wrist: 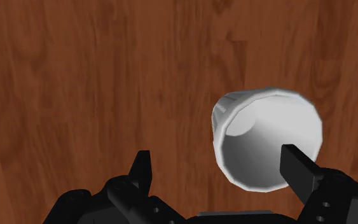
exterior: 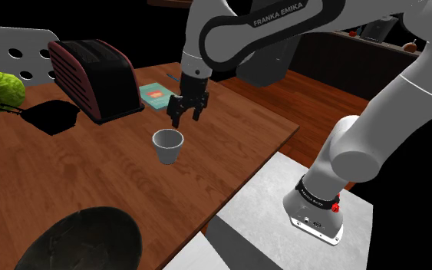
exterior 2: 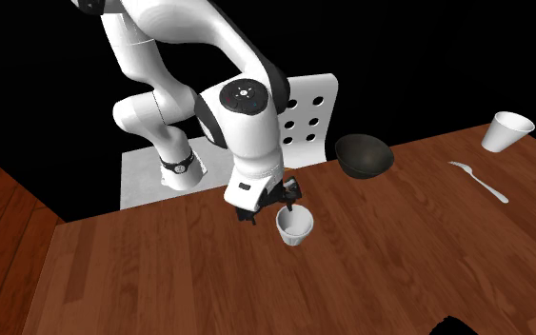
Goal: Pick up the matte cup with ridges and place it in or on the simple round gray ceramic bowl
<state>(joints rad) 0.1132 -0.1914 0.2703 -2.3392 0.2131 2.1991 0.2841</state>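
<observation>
Black tool (exterior: pixel 185 116) spread wide, gripping nothing, one finger over mouth of white cup (exterior: pixel 168 146) upright on counter (exterior: pixel 84 184).

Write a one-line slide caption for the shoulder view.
Open black gripper hangs above a white cup on the wooden table, dark bowl at the near edge, toaster behind.

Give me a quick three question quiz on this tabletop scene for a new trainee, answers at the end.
1. True or false: the black gripper is shut on the white ridged cup.
2. The dark round bowl holds: A the cup, B a fork, C nothing visible?
3. Fill in: the cup stands ____ on the brown wooden table.
Key: 1 false; 2 C; 3 upright.
</observation>
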